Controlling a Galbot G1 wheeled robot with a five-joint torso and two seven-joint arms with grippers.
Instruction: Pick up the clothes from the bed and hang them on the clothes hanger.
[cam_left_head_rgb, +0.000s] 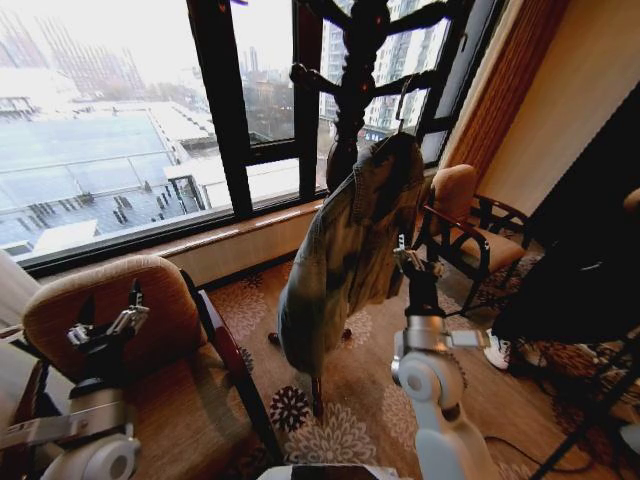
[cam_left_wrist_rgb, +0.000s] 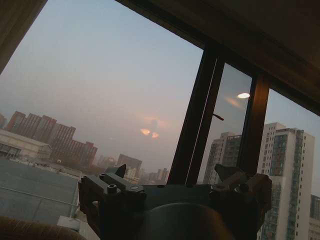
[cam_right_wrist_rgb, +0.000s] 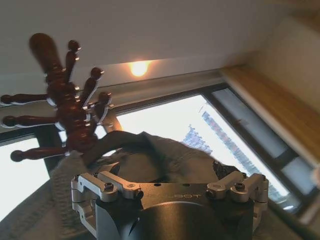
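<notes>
Jacket (cam_left_head_rgb: 345, 250) hangs vertical on coat stand (cam_left_head_rgb: 360, 60), just ahead of right hand (cam_left_head_rgb: 412, 262), which looks open, empty. Left hand (cam_left_head_rgb: 105, 330) open, well apart.

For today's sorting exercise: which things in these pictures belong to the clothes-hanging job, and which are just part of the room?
Job:
- denim jacket, hanging on the wooden coat stand
- black hanger hook
- right gripper, by the jacket
- left gripper, parked low over the chair

Just there:
- tan armchair
- second chair
- window
- patterned carpet
</notes>
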